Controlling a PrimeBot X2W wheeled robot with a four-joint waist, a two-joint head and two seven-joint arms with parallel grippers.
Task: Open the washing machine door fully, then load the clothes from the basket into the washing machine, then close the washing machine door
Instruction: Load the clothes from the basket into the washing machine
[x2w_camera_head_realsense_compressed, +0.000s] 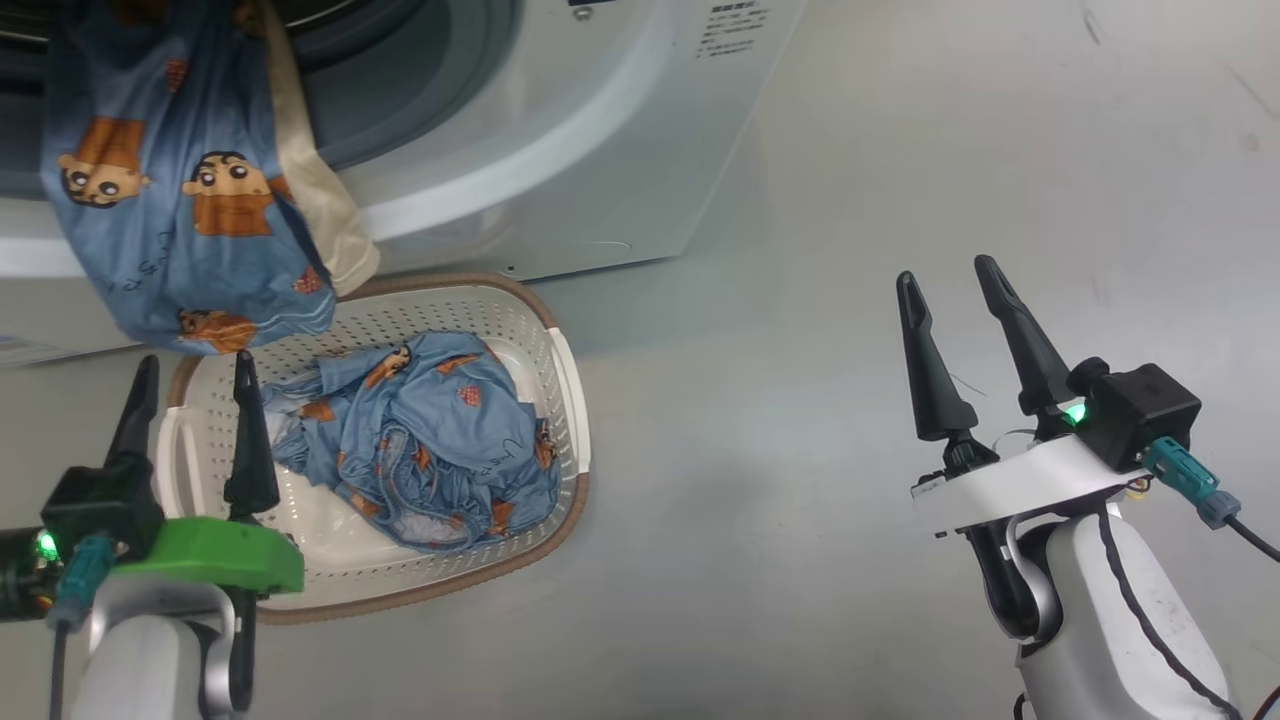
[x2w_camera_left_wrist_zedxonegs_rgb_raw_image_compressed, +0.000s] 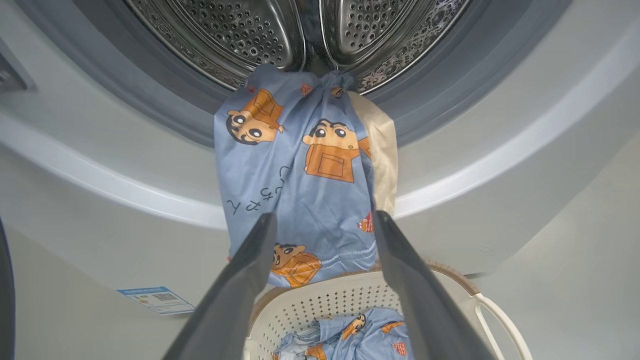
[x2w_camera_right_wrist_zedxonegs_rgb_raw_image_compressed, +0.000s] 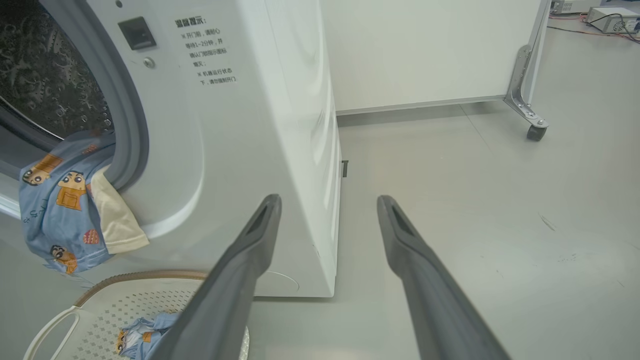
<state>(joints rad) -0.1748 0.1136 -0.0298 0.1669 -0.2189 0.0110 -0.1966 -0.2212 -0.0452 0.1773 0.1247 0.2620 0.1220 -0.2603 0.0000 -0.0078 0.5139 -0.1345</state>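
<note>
With my left tool (x2w_camera_head_realsense_compressed: 195, 358) wide and empty, the garment (x2w_camera_head_realsense_compressed: 180, 200) hanging from the washing machine (x2w_camera_head_realsense_compressed: 560, 130) at 11 o'clock may slip out.

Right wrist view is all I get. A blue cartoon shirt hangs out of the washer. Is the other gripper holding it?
Observer: No. Head view shows the left gripper open, below the hanging garment, over the basket.
Operator: Lots left in there?
Observer: One crumpled blue bundle, in its middle.
Operator: Is the hanging one properly inside?
Observer: Only its top, bunched at the drum edge in the left wrist view.
</note>
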